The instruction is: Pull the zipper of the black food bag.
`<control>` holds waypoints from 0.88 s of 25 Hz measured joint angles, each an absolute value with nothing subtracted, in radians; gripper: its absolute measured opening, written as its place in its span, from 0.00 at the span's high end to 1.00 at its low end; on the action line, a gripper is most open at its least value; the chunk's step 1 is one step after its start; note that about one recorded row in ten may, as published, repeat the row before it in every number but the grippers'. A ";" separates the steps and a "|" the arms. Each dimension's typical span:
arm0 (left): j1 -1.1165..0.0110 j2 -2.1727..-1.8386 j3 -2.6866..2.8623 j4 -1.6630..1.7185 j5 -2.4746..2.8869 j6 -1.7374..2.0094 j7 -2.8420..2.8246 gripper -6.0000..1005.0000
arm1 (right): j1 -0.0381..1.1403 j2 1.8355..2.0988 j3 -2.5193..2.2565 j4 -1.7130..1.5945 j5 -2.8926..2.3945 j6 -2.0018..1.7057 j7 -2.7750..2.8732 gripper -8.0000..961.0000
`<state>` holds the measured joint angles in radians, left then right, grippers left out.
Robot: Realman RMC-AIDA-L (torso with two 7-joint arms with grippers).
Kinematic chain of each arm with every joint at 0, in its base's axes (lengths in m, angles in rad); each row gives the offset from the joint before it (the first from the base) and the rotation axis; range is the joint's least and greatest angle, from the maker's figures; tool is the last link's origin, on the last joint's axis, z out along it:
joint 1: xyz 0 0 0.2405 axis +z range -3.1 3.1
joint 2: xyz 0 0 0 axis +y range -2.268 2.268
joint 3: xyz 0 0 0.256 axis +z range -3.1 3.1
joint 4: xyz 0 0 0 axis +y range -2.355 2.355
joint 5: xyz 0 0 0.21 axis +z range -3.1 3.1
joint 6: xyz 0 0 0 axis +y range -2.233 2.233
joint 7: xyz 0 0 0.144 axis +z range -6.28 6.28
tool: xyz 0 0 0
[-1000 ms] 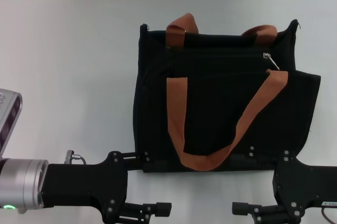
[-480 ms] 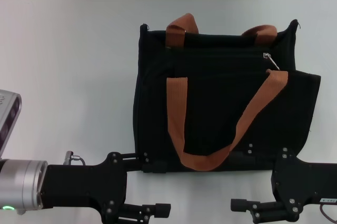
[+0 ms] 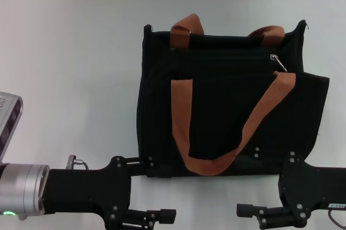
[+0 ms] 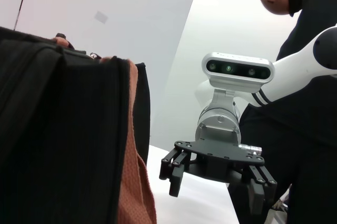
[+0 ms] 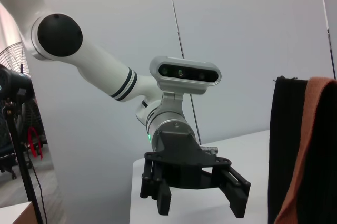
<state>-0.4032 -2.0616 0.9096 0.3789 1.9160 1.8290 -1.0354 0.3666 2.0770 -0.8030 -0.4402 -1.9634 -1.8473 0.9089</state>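
Silver zipper [image 3: 279, 63], tiny and slippery, lies beyond the right pincer [image 4: 218, 184], spread empty; soft black food bag [image 3: 227, 105] yields.

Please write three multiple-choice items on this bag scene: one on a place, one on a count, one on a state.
1. Where on the large boxy black fabric bag does the small silver metal zipper pull sit?
A. near the bag's far right corner
B. near its far left corner
C. at its near edge

2. How many orange-brown webbing handles does the bag have?
A. one
B. two
C. four

3. How do the left pincer and the right pincer stand?
A. both open, holding nothing
B. the left shut on the pull
C. the right shut on a handle

Answers: 1 A, the head view shows the pull by the far right end of the zip line. 2 B, one handle lies across the top face and one pokes out at the far edge. 3 A, each wrist view shows the other arm's fingers spread and empty.
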 joint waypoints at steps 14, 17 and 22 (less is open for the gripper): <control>-0.403 -2.062 0.910 0.379 1.916 1.830 -1.035 0.20 | 0.367 2.077 -0.805 -0.439 -1.963 -1.844 0.910 0.15; -0.402 -2.062 0.910 0.379 1.916 1.830 -1.035 0.20 | 0.368 2.077 -0.806 -0.439 -1.963 -1.844 0.911 0.15; -0.402 -2.062 0.910 0.379 1.916 1.831 -1.035 0.20 | 0.368 2.077 -0.807 -0.439 -1.963 -1.845 0.911 0.15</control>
